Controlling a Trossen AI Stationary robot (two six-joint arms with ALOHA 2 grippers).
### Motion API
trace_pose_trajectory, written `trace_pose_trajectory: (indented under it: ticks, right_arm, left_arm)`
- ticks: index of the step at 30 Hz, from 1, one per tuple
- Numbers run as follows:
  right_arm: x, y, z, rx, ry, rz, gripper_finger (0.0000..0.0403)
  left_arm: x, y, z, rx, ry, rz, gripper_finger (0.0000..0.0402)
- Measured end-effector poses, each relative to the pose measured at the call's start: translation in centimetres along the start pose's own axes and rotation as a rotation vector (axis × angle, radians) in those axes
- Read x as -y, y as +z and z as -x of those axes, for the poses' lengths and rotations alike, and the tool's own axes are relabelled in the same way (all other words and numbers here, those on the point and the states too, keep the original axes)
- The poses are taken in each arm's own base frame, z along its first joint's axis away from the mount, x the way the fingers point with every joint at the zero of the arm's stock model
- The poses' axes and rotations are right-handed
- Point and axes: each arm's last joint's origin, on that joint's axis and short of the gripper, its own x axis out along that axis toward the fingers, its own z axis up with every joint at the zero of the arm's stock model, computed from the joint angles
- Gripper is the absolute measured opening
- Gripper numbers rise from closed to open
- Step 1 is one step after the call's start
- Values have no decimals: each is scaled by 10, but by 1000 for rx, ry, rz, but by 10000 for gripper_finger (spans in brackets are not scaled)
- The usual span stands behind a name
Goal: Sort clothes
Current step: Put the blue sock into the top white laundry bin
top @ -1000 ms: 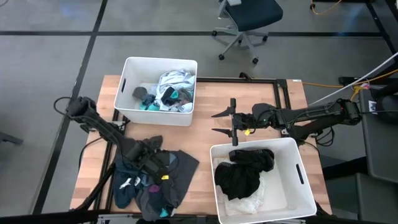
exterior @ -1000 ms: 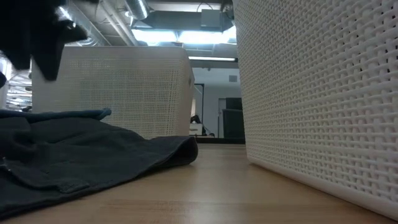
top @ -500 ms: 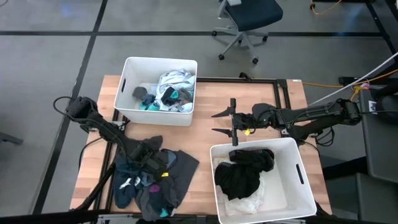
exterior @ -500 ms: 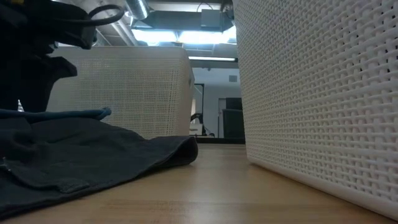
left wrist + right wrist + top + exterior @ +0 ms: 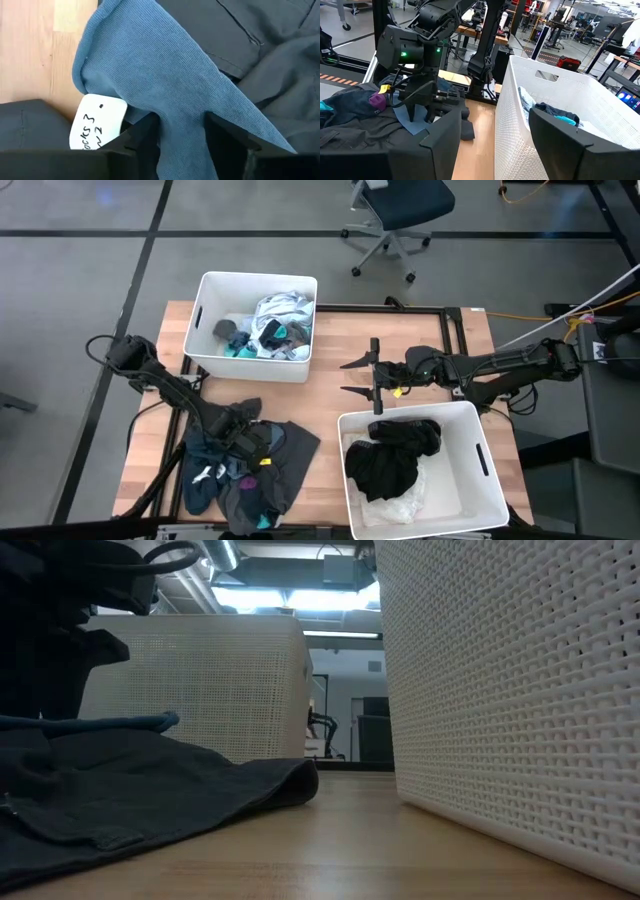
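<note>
A pile of clothes [image 5: 250,470] lies on the table's near left: a dark grey garment [image 5: 160,800], a blue ribbed garment [image 5: 150,65] with a white handwritten tag [image 5: 95,122], and teal bits. My left gripper [image 5: 228,428] is down on the pile, closing on the blue garment. My right gripper [image 5: 358,377] is open and empty above the table between the two bins. The far bin [image 5: 205,330] holds white, teal and dark clothes. The near right bin [image 5: 480,420] holds a black garment [image 5: 395,455] on a white one. My left gripper is closing on a raised fold of the blue ribbed garment [image 5: 182,115] between its two fingers [image 5: 142,135], coming from above. The fold is in the gap between them. The rest of the garment lies on the pile; one layer or several, I cannot tell.
The far bin's wall [image 5: 200,690] stands just behind the pile, and the near right bin's wall [image 5: 520,690] to the pile's right. Bare wood [image 5: 330,395] lies between the bins. A black frame runs along the table's far edge, with an office chair [image 5: 400,210] beyond.
My left gripper has come down from above the pile onto the blue garment and has then kept still. The pile keeps its shape.
</note>
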Motion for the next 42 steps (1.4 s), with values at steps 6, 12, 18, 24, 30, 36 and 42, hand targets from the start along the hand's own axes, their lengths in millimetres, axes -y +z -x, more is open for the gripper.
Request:
trace_pose_trajectory:
  ticks: [6, 12, 18, 24, 30, 36, 42]
  right_arm:
    - [0, 0, 0, 0, 0, 0, 233]
    - [0, 0, 0, 0, 0, 0, 233]
    - [0, 0, 0, 0, 0, 0, 233]
    - [0, 0, 0, 0, 0, 0, 233]
    - [0, 0, 0, 1, 0, 0, 233]
    - [0, 0, 0, 1, 0, 0, 233]
    - [0, 0, 0, 1, 0, 0, 233]
  left_arm:
    - [0, 0, 0, 0, 1, -22, 98]
    - [0, 0, 0, -1, 1, -46, 35]
    - [0, 0, 0, -3, 3, -42, 7]
    - [0, 0, 1, -6, 6, -43, 3]
    - [5, 10, 12, 30, -15, -67, 2]
    - [8, 24, 37, 70, 59, -110, 2]
    - [7, 39, 66, 149, 200, -155, 4]
